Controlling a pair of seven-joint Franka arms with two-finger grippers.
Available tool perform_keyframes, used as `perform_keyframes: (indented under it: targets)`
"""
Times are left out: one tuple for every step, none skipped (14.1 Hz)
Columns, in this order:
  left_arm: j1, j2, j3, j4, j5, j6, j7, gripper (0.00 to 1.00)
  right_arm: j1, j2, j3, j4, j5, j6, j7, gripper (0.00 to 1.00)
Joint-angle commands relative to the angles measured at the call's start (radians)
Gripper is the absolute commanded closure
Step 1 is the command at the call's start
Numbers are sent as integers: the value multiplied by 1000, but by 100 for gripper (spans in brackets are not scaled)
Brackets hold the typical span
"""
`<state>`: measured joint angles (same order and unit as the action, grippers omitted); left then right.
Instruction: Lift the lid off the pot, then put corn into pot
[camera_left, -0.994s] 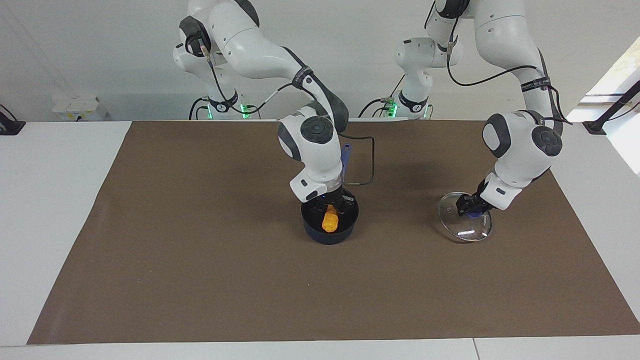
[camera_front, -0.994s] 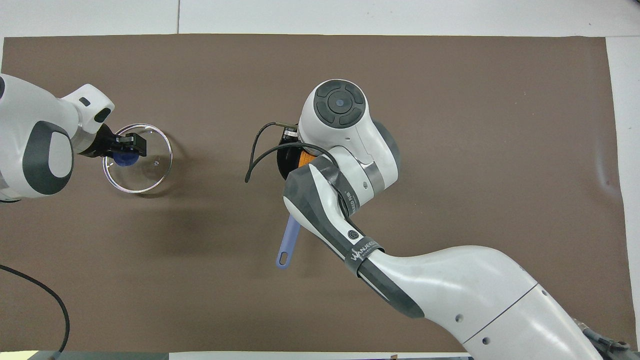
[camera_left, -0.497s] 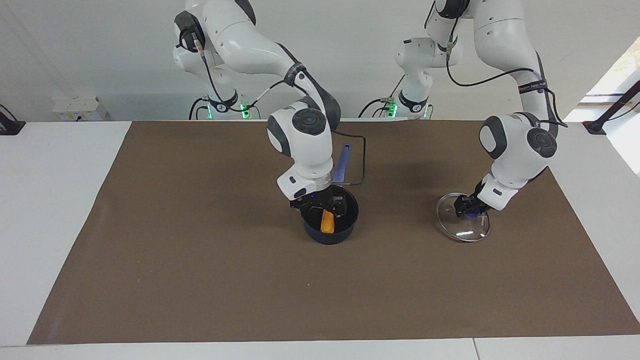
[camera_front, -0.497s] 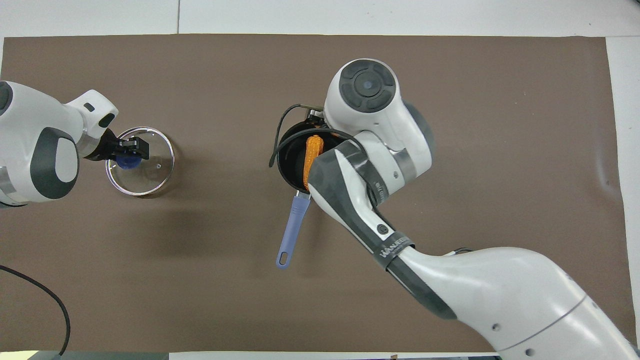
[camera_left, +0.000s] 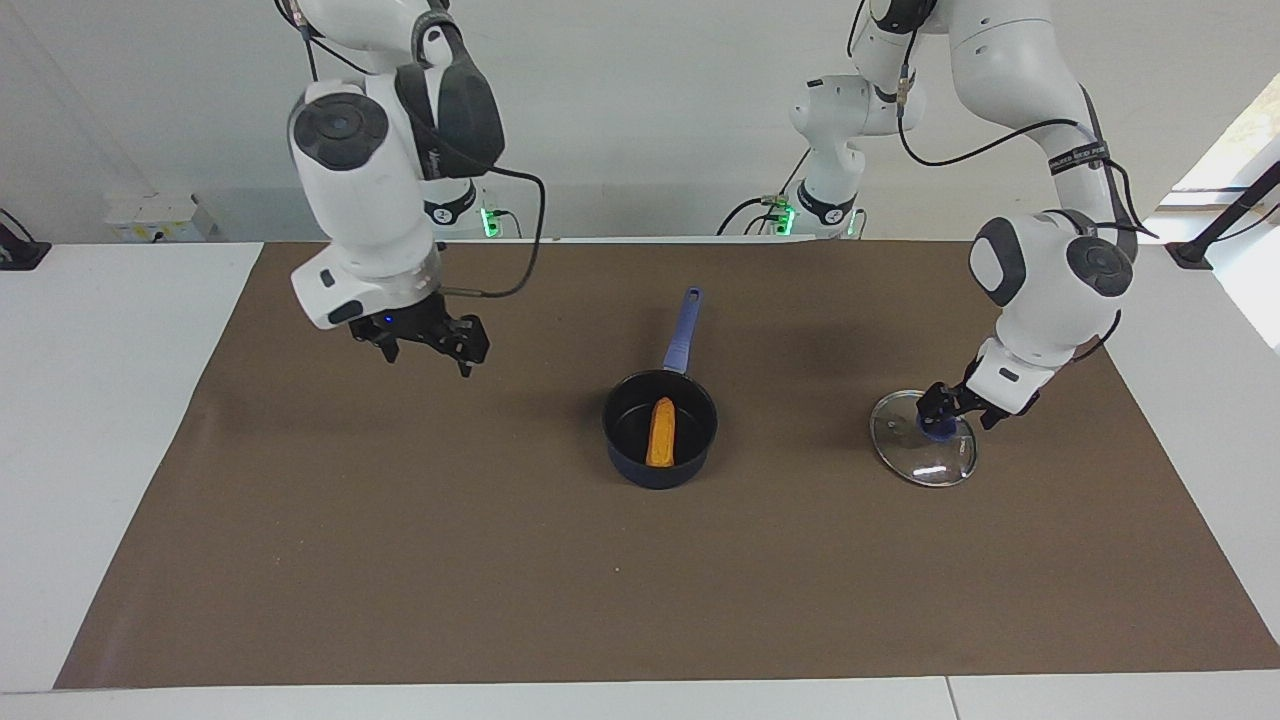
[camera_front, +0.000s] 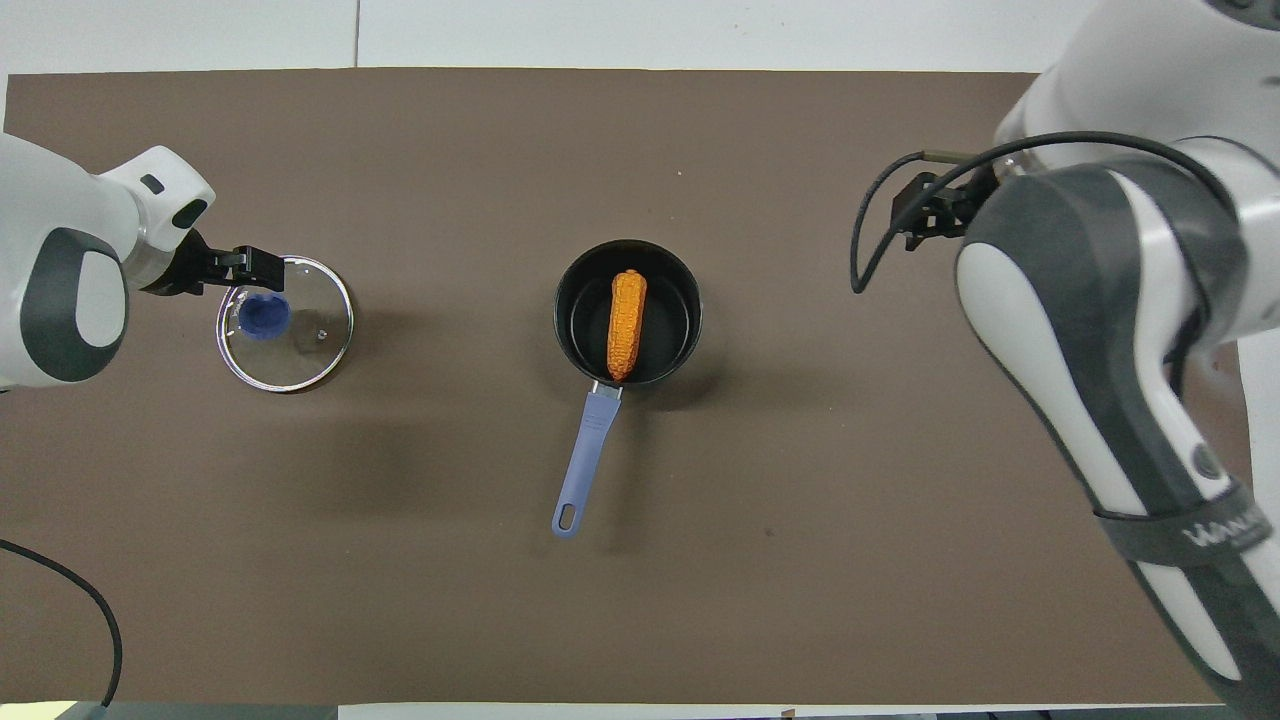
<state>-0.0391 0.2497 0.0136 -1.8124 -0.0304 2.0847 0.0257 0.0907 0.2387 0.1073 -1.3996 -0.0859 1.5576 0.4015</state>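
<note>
Right claw (camera_left: 430, 345) gone from pot (camera_left: 660, 428), now up over worktop (camera_left: 400, 560) toward right arm's end, spread, empty. Corn (camera_left: 661, 432) left lying in pot; placing looks done. Lid (camera_left: 923, 451) flat on worktop toward left arm's end, well apart from pot. Left claw (camera_left: 953, 405) spread beside knob, released. Task seems complete.

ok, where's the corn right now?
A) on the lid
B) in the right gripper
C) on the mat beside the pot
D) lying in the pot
D: the corn lies on the bottom of the open pot, and no gripper is at it; the right gripper is up over bare mat, open and holding nothing.
</note>
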Motion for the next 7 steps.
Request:
perform_keyframes:
  targets:
    - [-11,-23,-4,149,24,-186,-96,0,-46,-96,3,-39,6,-65,-76,0]
    - [-19,-32,-7,200,29,-257,-104,0,-37,-119,-38,-36,9,-94,-88,0]
    - [-28,-47,-6,240,29,-329,-104,0,-32,-148,-84,-47,24,-106,-131,0]
    - [-28,-82,-7,245,29,-366,-104,0,-34,-162,-107,-79,38,-105,-179,0]
    - [-28,-119,-8,240,29,-392,-104,0,-34,-186,-135,-123,41,-97,-217,0]
    - [-30,-154,-9,234,29,-437,-104,0,-34,-205,-167,-142,49,-97,-248,0]
    - [-33,-177,-9,229,29,-471,-104,0,-34,-208,-184,-147,64,-99,-269,0]
